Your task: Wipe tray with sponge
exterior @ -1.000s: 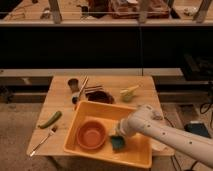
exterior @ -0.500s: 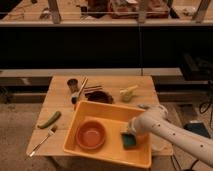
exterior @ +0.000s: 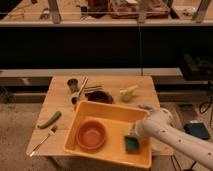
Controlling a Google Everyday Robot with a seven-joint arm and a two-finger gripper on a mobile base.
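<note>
The yellow-orange tray (exterior: 105, 112) sits on the wooden table's front half. Inside it on the left is a round orange-red bowl (exterior: 90, 135). The dark teal sponge (exterior: 131, 144) lies on the tray floor at the right, near the right wall. My white arm comes in from the lower right, and the gripper (exterior: 131, 132) is at the sponge's upper edge, gripping it. The arm's end hides the fingers.
A green cucumber-like vegetable (exterior: 49, 119) and a fork (exterior: 42, 140) lie at the table's left front. Behind the tray are a small dark cup (exterior: 73, 84), utensils (exterior: 82, 87), a dark dish (exterior: 100, 97) and a pale yellow-green item (exterior: 128, 93). A counter rail runs behind.
The arm has drawn the sponge rightward across the tray floor, from beside the bowl to the right wall. The bowl and the tray have stayed put.
</note>
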